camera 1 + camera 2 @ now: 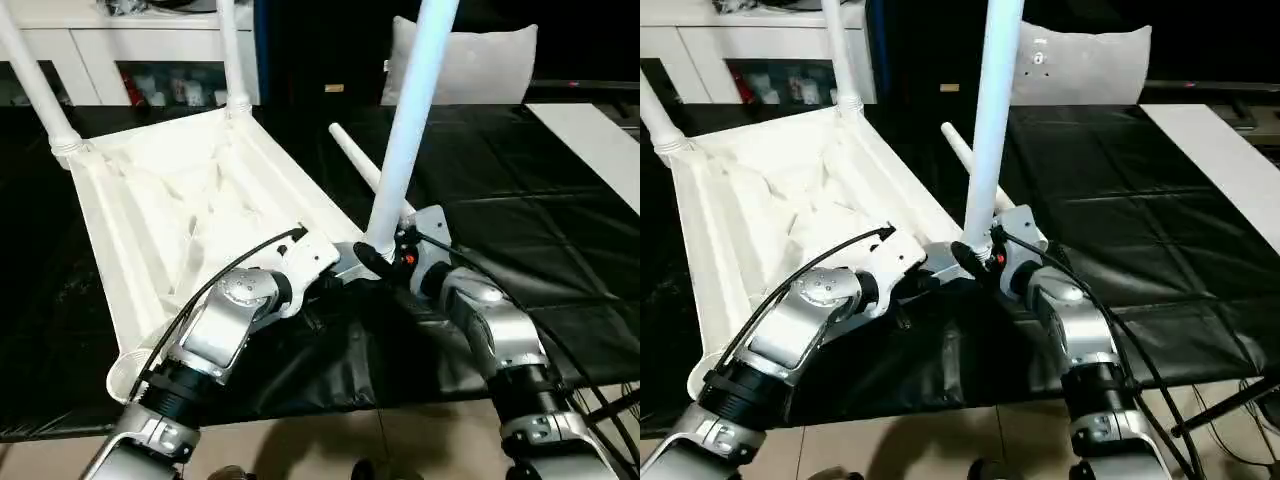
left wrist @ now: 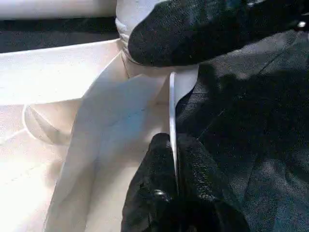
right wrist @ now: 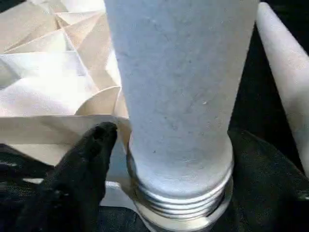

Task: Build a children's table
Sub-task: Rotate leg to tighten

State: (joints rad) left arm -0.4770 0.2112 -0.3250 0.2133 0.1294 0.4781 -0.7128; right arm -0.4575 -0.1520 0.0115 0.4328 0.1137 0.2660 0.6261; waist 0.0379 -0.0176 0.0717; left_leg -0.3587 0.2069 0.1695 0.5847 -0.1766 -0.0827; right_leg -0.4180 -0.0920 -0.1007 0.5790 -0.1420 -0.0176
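I see third leg (image 1: 405, 130) upright in near-corner socket at 12 o'clock of wide right hand (image 1: 385, 258); left hand (image 2: 175, 193) pinches tabletop rim (image 2: 172, 111).

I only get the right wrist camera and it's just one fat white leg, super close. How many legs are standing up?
Observer: Three. Besides your leg, two far legs stand in the tabletop's far corners.
Operator: Is any corner missing a leg?
Observer: Yes, the near left socket is empty.
Operator: What's the other arm doing?
Observer: The left gripper is shut on the tabletop's thin rim, close by your leg's base.
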